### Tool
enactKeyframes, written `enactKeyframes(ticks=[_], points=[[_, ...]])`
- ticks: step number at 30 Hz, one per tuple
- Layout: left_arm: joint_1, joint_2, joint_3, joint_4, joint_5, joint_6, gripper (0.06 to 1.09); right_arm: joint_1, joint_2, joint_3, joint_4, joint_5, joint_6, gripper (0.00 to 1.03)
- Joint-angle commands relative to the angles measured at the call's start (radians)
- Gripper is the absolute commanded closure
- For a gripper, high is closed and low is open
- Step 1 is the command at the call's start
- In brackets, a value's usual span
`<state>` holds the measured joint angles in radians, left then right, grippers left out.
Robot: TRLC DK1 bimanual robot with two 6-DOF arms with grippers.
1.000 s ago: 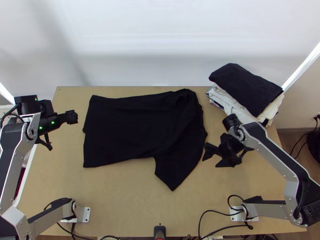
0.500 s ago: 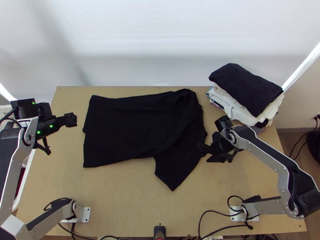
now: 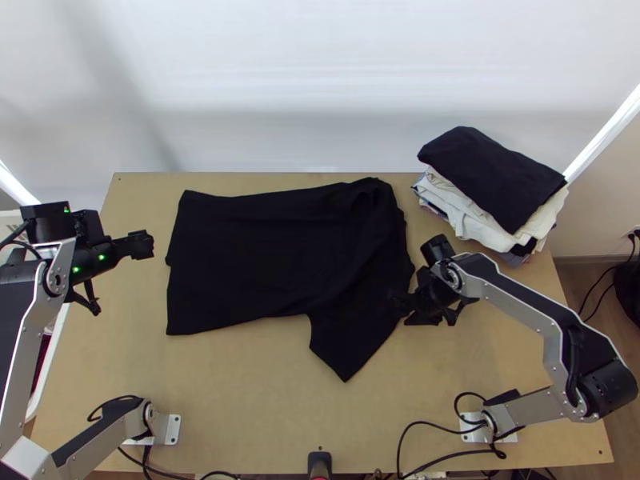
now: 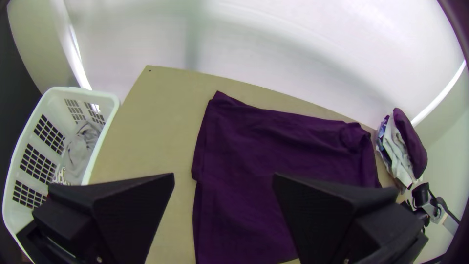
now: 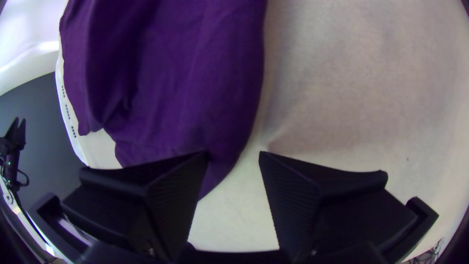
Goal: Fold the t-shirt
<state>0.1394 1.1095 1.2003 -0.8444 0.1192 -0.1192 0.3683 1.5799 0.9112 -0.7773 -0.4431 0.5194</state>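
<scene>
Black cloth t-shirt (image 3: 256,256) lies laid out low on the light wooden table (image 3: 240,400), its far border near the table's far edge, its far right corner rumpled, and a sleeve-like corner pointing toward the near edge. The left-hand border is stepped, with part of it standing farther out. Right gripper (image 3: 400,310) is at the shirt's right-hand border; its fingers (image 5: 176,195) stand apart, one over the cloth's edge and the other over tabletop; contact with the cloth cannot be told. Left gripper (image 3: 124,276) is off the shirt's left-hand border, fingers spread, a strip of tabletop between. Broad open tabletop runs from the shirt to the near edge, with more between the right gripper and the table's right edge. Tighter at the far right: a stack of folded black, white and cream cloths (image 3: 492,180) sits at that corner, just beside the shirt. Left wrist view: white plastic basket (image 4: 53,91) with grey cloth (image 4: 80,149) inside, alongside the table's left edge. White backdrop (image 3: 280,96) rises behind the far edge.
</scene>
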Motion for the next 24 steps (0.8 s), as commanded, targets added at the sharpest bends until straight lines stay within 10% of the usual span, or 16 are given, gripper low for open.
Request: enactKeyframes(ticks=[1,5,10,24], points=[[-0.006,-0.019,-0.01,-0.01,-0.006,-0.011,0.11,0.021,0.023,-0.025,0.041,-0.006,0.007,0.59],[0.0,-0.019,-0.021,-0.013,-0.007,-0.002,0.11,0.037,0.037,-0.031,0.075,-0.006,0.016,0.62],[0.034,-0.025,-0.079,-0.045,-0.007,0.124,0.11,0.035,0.015,-0.055,0.154,0.046,0.018,1.0],[0.089,-0.013,-0.444,-0.18,-0.021,0.714,0.11,0.034,-0.064,-0.074,0.154,0.06,0.036,1.0]])
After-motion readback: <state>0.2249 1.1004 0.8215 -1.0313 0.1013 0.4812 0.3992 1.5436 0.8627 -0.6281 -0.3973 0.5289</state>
